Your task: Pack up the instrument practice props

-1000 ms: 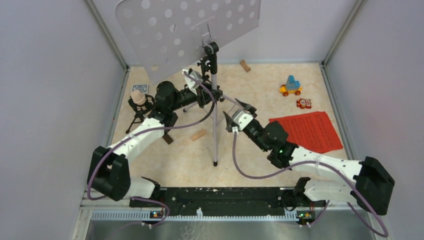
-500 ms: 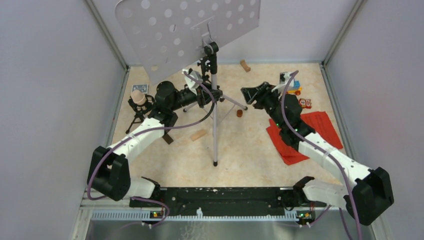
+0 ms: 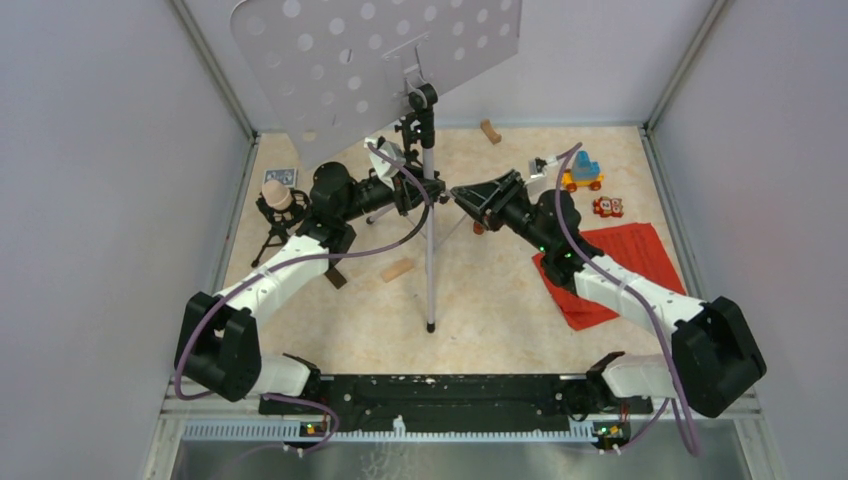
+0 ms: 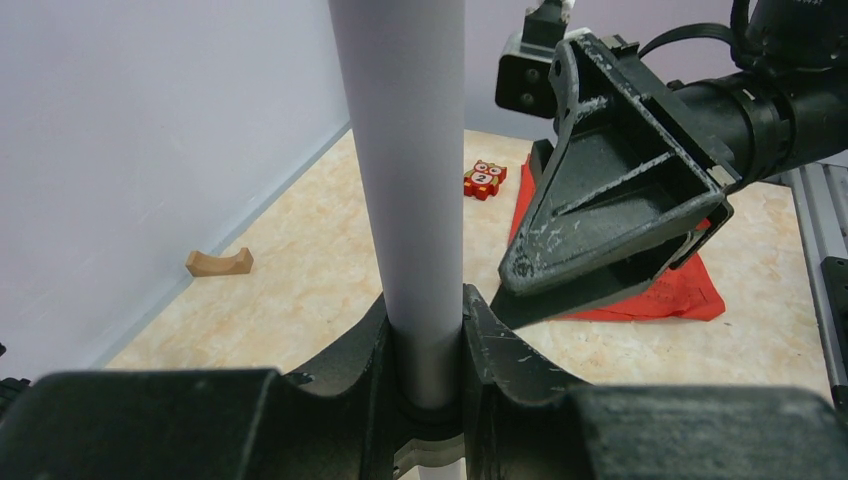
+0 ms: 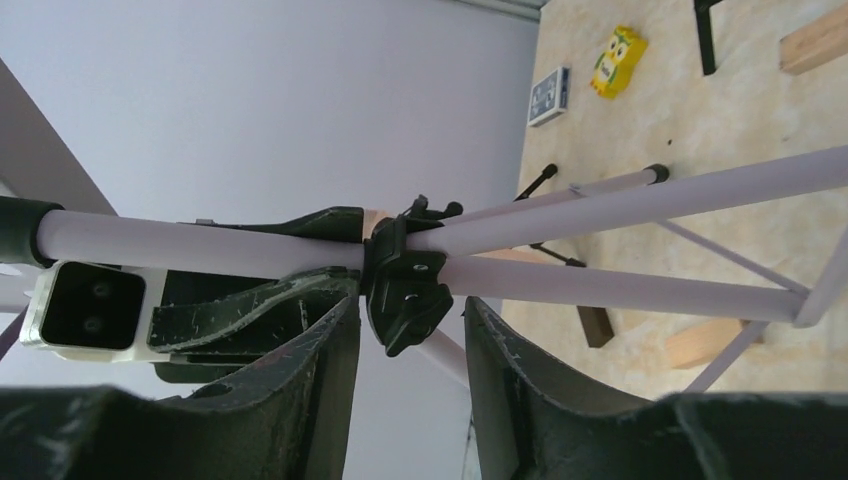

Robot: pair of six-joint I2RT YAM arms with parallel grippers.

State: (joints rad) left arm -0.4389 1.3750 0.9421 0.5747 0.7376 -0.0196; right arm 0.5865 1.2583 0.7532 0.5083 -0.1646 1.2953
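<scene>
The music stand's white perforated desk (image 3: 370, 60) towers at the back on a silver pole (image 3: 430, 250) with splayed tripod legs. My left gripper (image 3: 424, 190) is shut on that pole (image 4: 410, 150), fingers pressed to both sides (image 4: 425, 330). My right gripper (image 3: 468, 200) comes in from the right, open, its fingers straddling the pole's black collar (image 5: 405, 290) with a gap on each side (image 5: 410, 330). A red cloth lies rumpled at the right under the right arm. A beige microphone (image 3: 278, 198) stands on a small black tripod at the left.
A toy car and a small red owl figure sit at the back right. Wooden blocks lie at the back (image 3: 489, 131) and by the pole (image 3: 397, 269), with a dark block (image 3: 335, 277) beside the left arm. A small card (image 3: 280, 176) lies behind the microphone. Walls enclose three sides.
The right arm swung out to the back right, then in to the pole's collar, its jaws narrowing. The red cloth now looks rumpled. The left gripper has kept its hold unmoved.
</scene>
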